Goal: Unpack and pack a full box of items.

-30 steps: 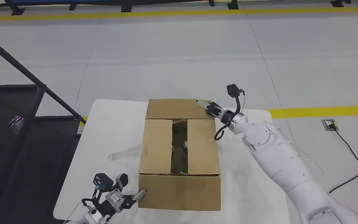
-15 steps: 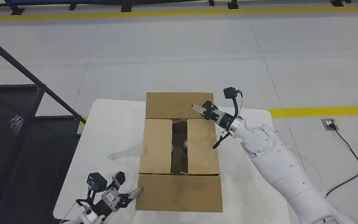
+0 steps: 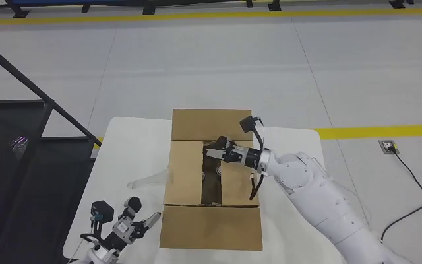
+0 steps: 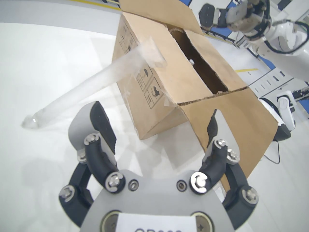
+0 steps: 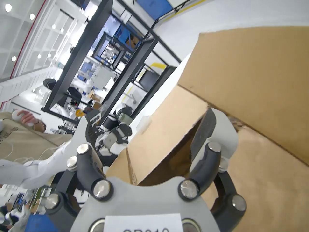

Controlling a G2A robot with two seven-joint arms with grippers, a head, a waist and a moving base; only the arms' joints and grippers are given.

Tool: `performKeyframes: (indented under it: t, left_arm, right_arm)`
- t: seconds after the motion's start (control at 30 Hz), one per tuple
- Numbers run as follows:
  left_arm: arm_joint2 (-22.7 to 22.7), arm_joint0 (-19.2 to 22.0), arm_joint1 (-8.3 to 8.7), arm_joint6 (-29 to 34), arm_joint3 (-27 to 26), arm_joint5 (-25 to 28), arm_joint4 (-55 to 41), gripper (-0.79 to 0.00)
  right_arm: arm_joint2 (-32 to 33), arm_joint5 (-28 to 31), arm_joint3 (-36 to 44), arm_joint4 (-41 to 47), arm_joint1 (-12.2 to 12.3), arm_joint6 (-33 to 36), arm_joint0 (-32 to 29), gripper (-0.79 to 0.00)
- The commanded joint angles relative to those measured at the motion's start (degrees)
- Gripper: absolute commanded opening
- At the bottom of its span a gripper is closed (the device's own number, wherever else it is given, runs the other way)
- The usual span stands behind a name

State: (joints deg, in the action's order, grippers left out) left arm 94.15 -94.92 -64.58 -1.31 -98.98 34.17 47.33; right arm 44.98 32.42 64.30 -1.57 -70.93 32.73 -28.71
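box (image 3: 190,173) flaps ajar, right gripper (image 3: 211,150) spread at centre gap

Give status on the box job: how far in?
Early. Done: the clear tape strip is off the seam, hanging from the side of the brown cardboard box; both end flaps are folded out. In hand: the open right gripper sits at the gap between the two long flaps, which lie nearly shut; the open left gripper is empty by the near corner. Left: spread those flaps, lift the contents out, repack.
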Motion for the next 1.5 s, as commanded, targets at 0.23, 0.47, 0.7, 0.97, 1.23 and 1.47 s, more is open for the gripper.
performKeyframes:
  t: [0.23, 0.47, 0.7, 0.97, 1.23, 1.47]
  left_arm:
    - [3.5, -1.2, 0.12, -1.6, 0.7, 0.3, -4.5, 0.0]
    - [3.4, -2.2, 0.04, -2.3, 0.7, 1.0, -4.6, 0.0]
    - [2.7, -2.6, 0.01, -2.1, -0.6, 2.3, -3.0, 0.0]
    - [0.7, -3.2, -0.03, -1.3, -3.0, 3.6, 0.0, 0.0]
    - [-3.4, -2.3, -0.39, -1.5, -6.1, -0.8, 7.7, 0.0]
    - [-7.6, -1.5, -1.25, -5.4, -7.3, -8.7, 9.9, 0.0]
  right_arm:
    - [-7.1, -9.2, -9.0, 8.2, -4.5, 13.3, 6.6, 0.0]
    - [-10.1, -8.0, -18.8, 13.4, -8.7, 14.1, 9.9, 0.0]
    - [-11.0, -3.5, -26.8, 20.7, -12.4, 17.7, 11.8, 0.0]
    - [-8.5, 5.9, -31.1, 30.0, -14.8, 24.1, 13.8, 0.0]
    - [-9.2, 7.9, -31.3, 30.2, -17.4, 25.8, 16.5, 0.0]
    - [-10.3, 10.7, -32.1, 30.7, -20.3, 25.2, 17.6, 0.0]
